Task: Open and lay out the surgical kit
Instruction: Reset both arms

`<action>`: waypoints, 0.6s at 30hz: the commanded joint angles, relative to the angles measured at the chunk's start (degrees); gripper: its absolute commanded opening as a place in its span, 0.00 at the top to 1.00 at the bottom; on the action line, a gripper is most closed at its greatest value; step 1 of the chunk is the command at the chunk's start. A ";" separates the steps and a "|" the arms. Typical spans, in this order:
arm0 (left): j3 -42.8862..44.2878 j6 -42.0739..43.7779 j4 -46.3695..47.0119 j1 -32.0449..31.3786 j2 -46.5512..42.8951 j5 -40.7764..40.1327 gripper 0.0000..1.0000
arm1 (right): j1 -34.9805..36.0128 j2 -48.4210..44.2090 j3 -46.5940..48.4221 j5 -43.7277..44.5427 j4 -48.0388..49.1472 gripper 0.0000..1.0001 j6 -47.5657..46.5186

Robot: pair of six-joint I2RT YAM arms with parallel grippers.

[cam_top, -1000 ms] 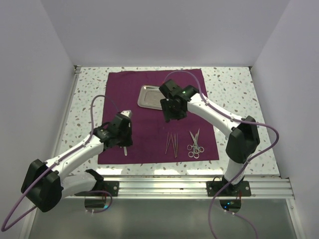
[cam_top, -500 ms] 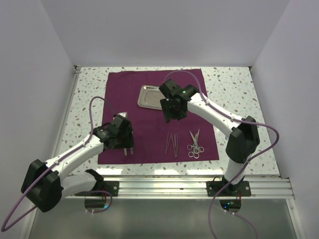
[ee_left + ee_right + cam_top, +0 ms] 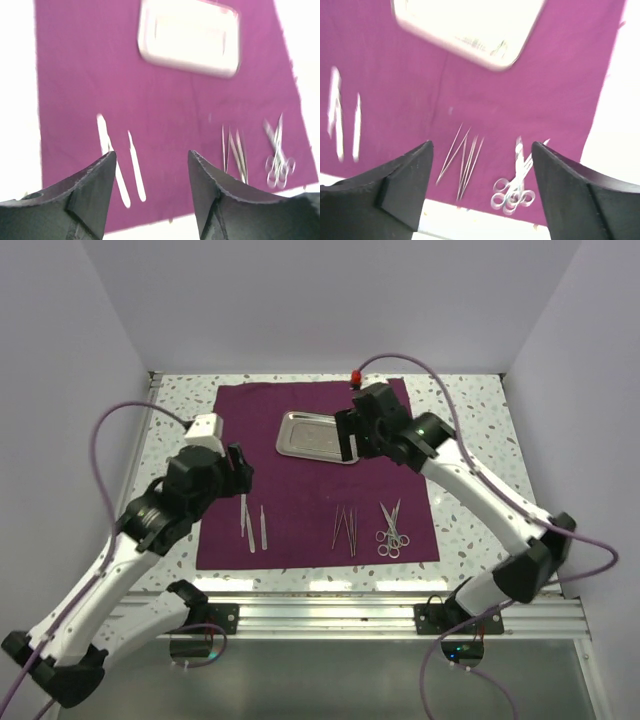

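The surgical kit lies spread out: its maroon cloth (image 3: 300,490) is flat on the table. On it are the steel tray (image 3: 312,436), three scalpels (image 3: 252,526), a fan of thin tweezers (image 3: 346,530) and ring-handled scissors (image 3: 390,530). My left gripper (image 3: 237,463) hangs open high above the cloth's left part, with nothing between its fingers. In the left wrist view the left gripper (image 3: 151,153) frames the scalpels (image 3: 135,165). My right gripper (image 3: 348,440) is open and empty above the tray's right end. Below the right gripper (image 3: 482,143) are the tweezers (image 3: 464,160) and scissors (image 3: 516,186).
The speckled tabletop (image 3: 470,430) shows around the cloth, with white walls on three sides. An aluminium rail (image 3: 400,615) with the arm bases runs along the near edge. Purple cables (image 3: 120,420) loop over both arms.
My left gripper opened, let go of a scalpel beside the others, and rose. My right gripper opened wider and lifted back toward the tray's right end.
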 commanded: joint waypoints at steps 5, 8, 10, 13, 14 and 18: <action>-10.63 9.68 19.35 0.01 -18.29 -17.01 0.00 | -0.10 -18.31 -12.78 14.26 18.45 0.02 -3.23; -9.94 11.44 18.50 -0.08 -17.08 -17.29 0.00 | -0.19 -20.33 -12.52 13.38 18.02 0.02 -2.61; -8.37 11.88 17.62 -0.08 -14.19 -17.20 0.00 | -0.10 -21.64 -12.78 13.11 17.58 0.02 -2.52; -8.35 13.46 20.67 -0.08 -12.07 -16.76 0.01 | -0.19 -22.97 -14.01 12.93 18.10 0.01 -2.79; -8.62 13.99 21.91 -0.08 -11.80 -15.80 0.00 | -0.19 -23.75 -14.18 12.67 18.19 0.02 -3.13; -8.80 15.05 25.52 -0.08 -8.39 -12.46 0.00 | -0.19 -24.99 -15.15 12.32 18.19 0.02 -4.37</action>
